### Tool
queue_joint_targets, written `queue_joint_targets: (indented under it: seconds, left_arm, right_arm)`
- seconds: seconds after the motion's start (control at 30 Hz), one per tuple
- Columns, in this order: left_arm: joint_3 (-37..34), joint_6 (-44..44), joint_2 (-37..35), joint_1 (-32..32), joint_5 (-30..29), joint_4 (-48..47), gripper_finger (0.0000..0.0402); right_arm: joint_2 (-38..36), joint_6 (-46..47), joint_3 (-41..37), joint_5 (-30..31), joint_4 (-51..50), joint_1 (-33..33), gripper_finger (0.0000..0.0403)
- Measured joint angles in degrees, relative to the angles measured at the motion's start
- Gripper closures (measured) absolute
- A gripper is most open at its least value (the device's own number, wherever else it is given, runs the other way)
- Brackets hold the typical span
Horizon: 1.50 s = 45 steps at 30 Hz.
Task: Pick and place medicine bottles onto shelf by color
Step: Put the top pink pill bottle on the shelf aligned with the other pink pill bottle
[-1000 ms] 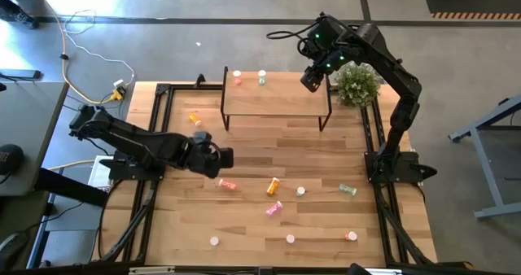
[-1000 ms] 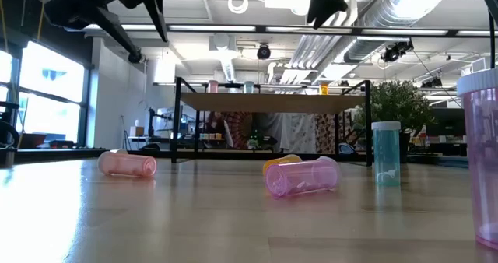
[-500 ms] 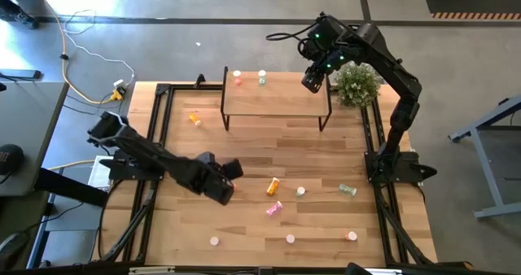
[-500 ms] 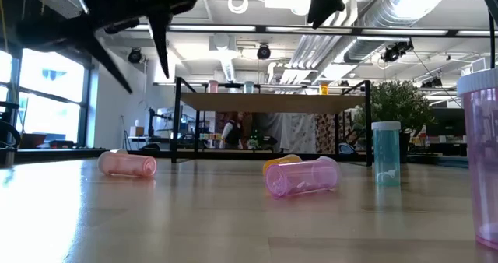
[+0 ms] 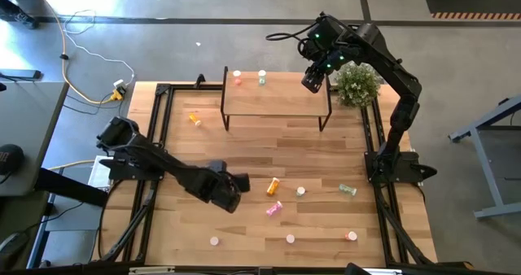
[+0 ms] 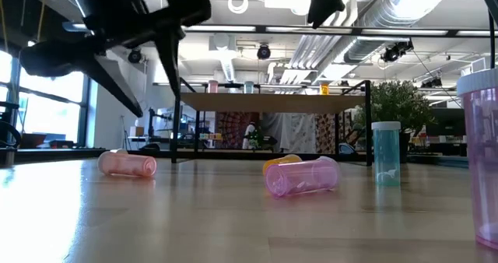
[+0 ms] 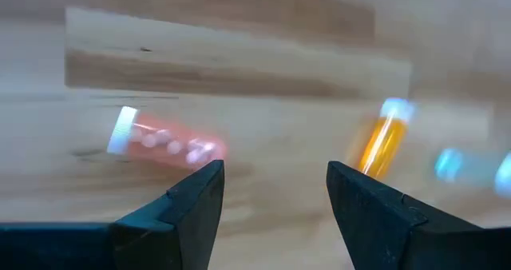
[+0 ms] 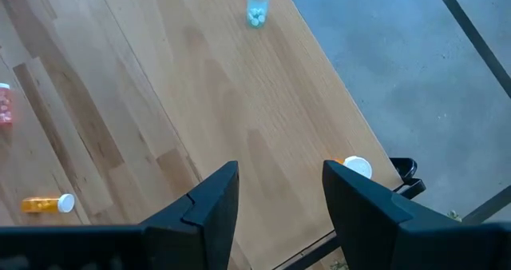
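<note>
My left gripper [image 5: 241, 182] [image 7: 275, 174] hovers open just above the tabletop, slanting down. A pink-red medicine bottle [image 7: 164, 142] with a white cap lies on its side just beyond its fingertips. An orange bottle [image 7: 382, 138] [image 5: 274, 185] lies a little farther toward the table's right. In the low view the gripper [image 6: 156, 99] hangs above the lying pink bottle [image 6: 128, 163]. My right gripper [image 5: 312, 80] [image 8: 281, 174] waits open and empty over the right end of the shelf [image 5: 275, 98]. On the shelf stand a red bottle [image 5: 237, 80], a green one [image 5: 261, 78] [image 8: 255, 2] and an orange one [image 8: 355, 168].
More bottles are scattered on the table: a lying pink one [image 5: 273, 209], a green one [image 5: 348, 189], an orange one [image 5: 194, 119] at the far left, and some upright along the near edge [image 5: 290, 239]. A potted plant [image 5: 356, 84] stands right of the shelf.
My left gripper has come down and swung toward the table's near edge and a little to the right, ending low over the lying pink-red bottle. Its fingers have stayed open. No bottle has moved.
</note>
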Motion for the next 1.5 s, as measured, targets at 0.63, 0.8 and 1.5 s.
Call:
queue_joint_targets:
  seconds: [0.63,0.8,1.5]
  left_arm:
    - [0.0,84.1,-2.3,12.9,29.8,-11.7,0.0188]
    - [0.0,97.8,-0.2,13.1,29.7,-13.8,0.0188]
    - [0.0,113.0,7.8,13.0,26.2,-9.0,0.0188]
  right_arm:
    - [0.0,3.5,0.0,0.0,0.2,0.0,0.0231]
    - [0.0,5.9,0.0,0.0,-0.1,0.0,0.0231]
    - [0.0,9.1,0.0,0.0,-0.2,0.0,0.0231]
